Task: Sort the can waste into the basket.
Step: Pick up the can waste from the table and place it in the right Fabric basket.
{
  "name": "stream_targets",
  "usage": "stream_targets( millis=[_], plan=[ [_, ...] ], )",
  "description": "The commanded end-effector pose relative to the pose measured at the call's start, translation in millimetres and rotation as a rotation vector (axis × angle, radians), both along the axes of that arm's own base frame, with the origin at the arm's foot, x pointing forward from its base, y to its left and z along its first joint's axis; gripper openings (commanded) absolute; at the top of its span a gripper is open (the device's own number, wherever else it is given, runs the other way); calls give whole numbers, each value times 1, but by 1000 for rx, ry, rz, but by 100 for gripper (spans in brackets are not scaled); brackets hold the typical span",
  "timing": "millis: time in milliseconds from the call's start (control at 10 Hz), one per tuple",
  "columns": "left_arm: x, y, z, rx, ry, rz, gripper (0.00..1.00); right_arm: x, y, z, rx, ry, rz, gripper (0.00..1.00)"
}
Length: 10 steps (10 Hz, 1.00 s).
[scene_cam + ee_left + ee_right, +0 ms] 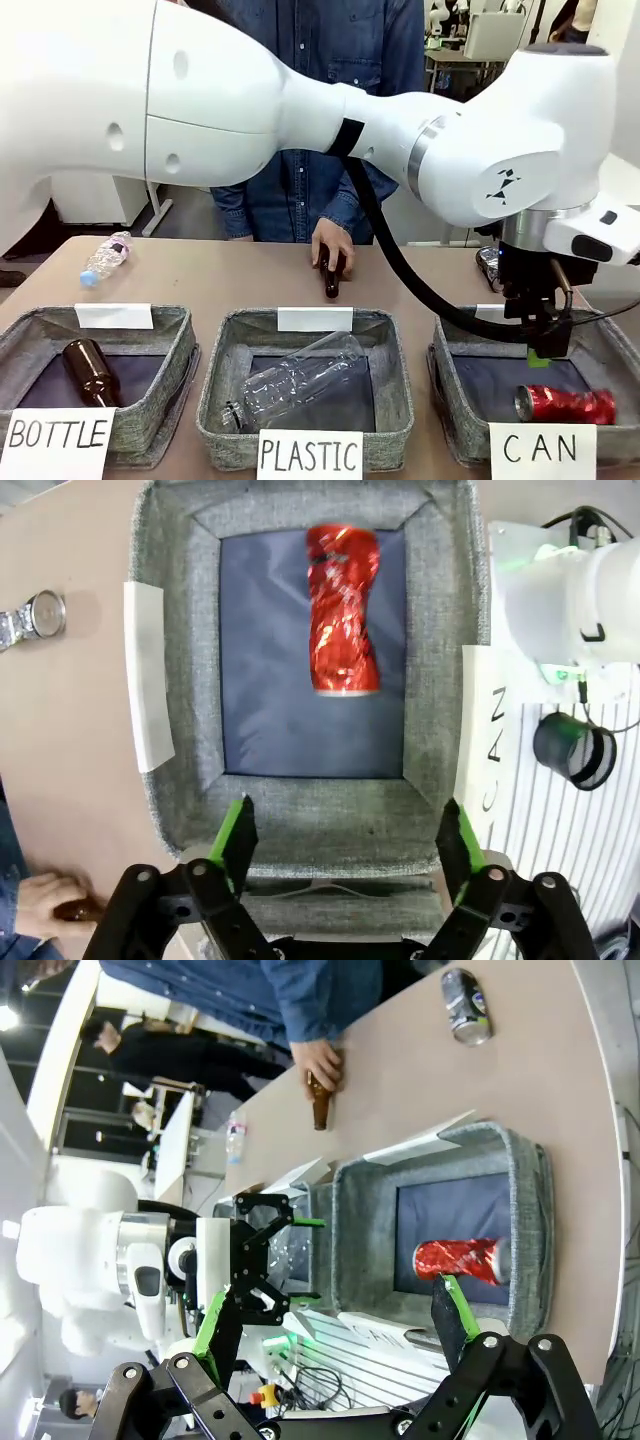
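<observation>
Red can in, grey can left to fetch
My left claw (347, 810) hangs spread and empty over the basket (440, 630), where the red can (342, 610) lies. The grey can (30, 620) lies on the table (70, 730) just past the basket's tagged wall.

even bright indoor light, soft shadows, wrist views edge-warped, sharp.

Three hand-lettered white cards stand at the near edge. The left card (58, 436), on the left basket (145, 422), reads "BOTTLE". The middle card (309, 455), on the middle basket (385, 440), reads "PLASTIC". The right card (541, 449), on the right basket (455, 400), reads "CAN".
</observation>
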<state>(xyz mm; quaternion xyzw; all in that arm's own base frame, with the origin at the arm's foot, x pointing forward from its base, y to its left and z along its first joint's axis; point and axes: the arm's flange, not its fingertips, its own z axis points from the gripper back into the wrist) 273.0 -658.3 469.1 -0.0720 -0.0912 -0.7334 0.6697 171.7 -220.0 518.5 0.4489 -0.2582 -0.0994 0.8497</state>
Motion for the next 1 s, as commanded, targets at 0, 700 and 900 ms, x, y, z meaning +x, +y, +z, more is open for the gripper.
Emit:
stream_targets(
  millis=[0,700,900],
  plan=[
    [1,10,6,-12,-4,-6,100,1,1,3,15,5,-18,100],
    [-23,202,101,-79,105,140,100,46,29,3,-27,84,136,100],
    [-19,265,115,-127,115,232,100,61,44,6,-49,106,190,100]
  ],
)
